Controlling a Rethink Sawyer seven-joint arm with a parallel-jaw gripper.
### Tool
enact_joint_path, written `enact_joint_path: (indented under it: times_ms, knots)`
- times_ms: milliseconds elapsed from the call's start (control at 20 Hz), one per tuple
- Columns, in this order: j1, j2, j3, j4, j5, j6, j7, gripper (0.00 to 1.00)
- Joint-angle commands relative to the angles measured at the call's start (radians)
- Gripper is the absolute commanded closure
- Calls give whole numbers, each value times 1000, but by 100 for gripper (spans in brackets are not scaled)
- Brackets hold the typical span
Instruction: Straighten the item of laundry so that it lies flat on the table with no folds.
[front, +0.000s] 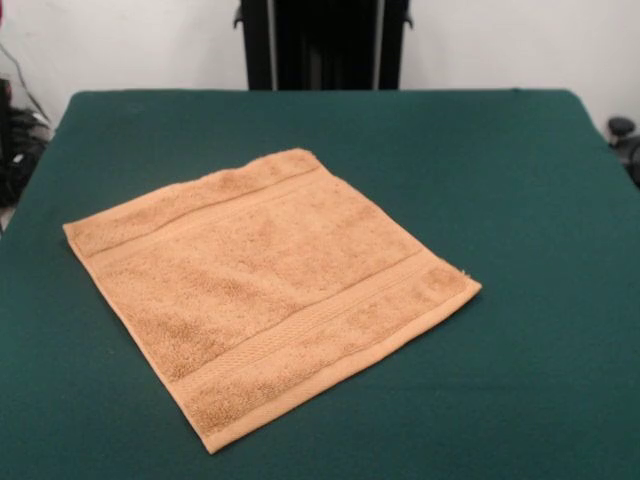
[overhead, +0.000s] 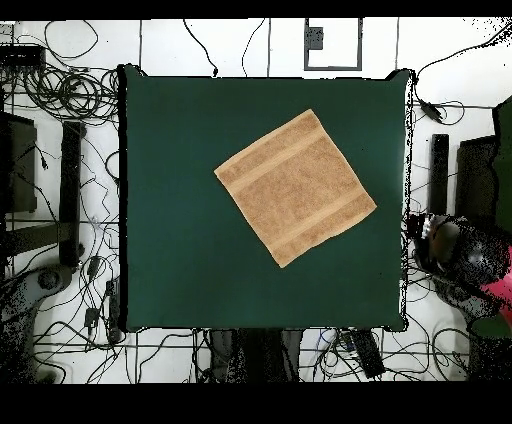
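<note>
Tan towel (front: 270, 285) flat, unfolded on green table (front: 540, 200); hand beside the table, open.

towel (front: 270, 290): spread flat, all four corners showing, set askew on the table (front: 540, 200)
bands: near two opposite hems

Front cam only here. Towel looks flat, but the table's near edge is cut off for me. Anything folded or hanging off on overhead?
Observer: No. Overhead shows the towel whole, all four corners out, well inside every edge of the table.
Operator: Gripper over the table anywhere?
Observer: No, overhead shows the gripper beside the table.
Operator: Anyone nearby?
Observer: Yes, a person shows at the overhead picture's right edge, beside the table and off the felt.
</note>
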Motion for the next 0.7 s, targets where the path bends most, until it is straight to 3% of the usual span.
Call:
enact_joint_path:
  times_ms: [50, 400, 700]
  knots:
    - [95, 59, -9, 233, 98, -90, 379, 0]
    - [109, 69, -31, 240, 112, -135, 348, 0]
    - [28, 59, 9, 169, 81, -20, 194, 0]
